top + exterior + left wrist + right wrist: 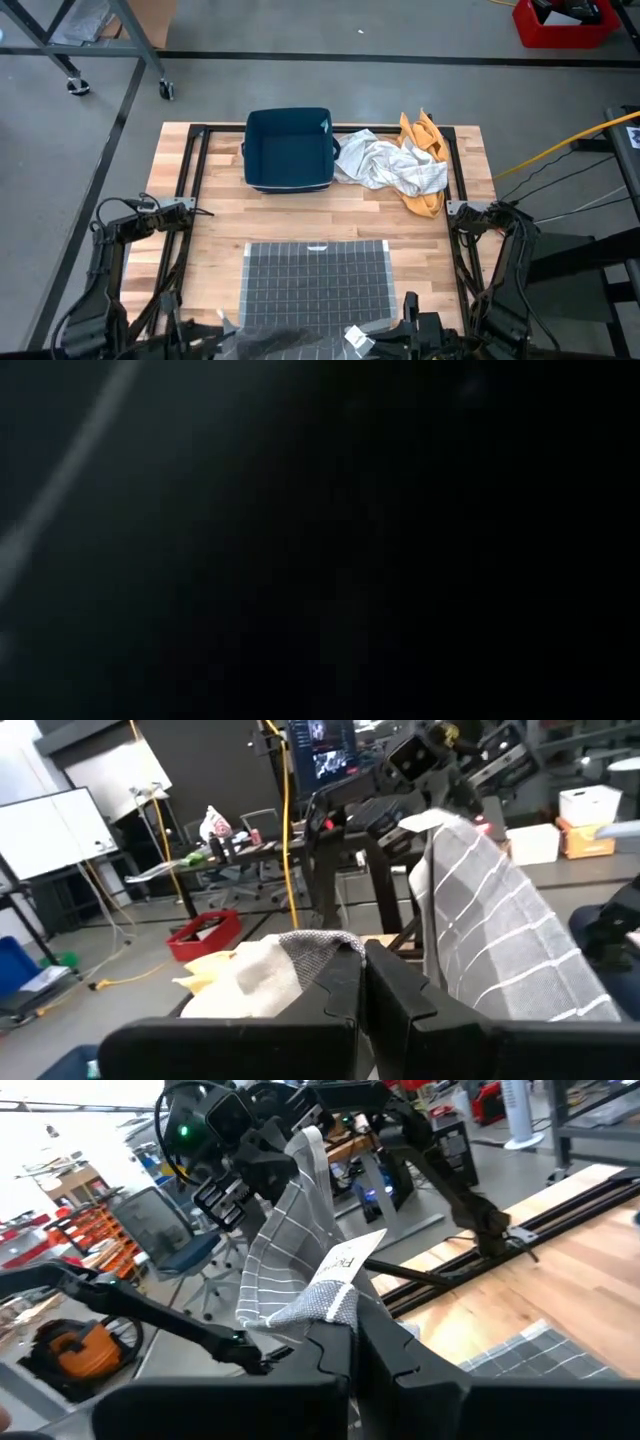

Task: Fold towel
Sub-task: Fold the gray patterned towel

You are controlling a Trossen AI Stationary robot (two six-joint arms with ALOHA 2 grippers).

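High view: grey checked towel [316, 282] lies flat at 6 o'clock of the table [215, 215], near edge lifted by both arms. Blue bin [289, 148] and a crumpled cloth pile [395, 165] sit at 12 to 1 o'clock, well clear.

Low view: dark, probably blocked by hanging cloth.

Left wrist: left gripper [362, 982] clenched on a towel corner.

Right wrist: right gripper [352, 1342] pinching the other corner, label [347, 1260] just above.

Advice: carry both corners toward 12 o'clock level and together, keep the edge taut, land it square on the far edge.
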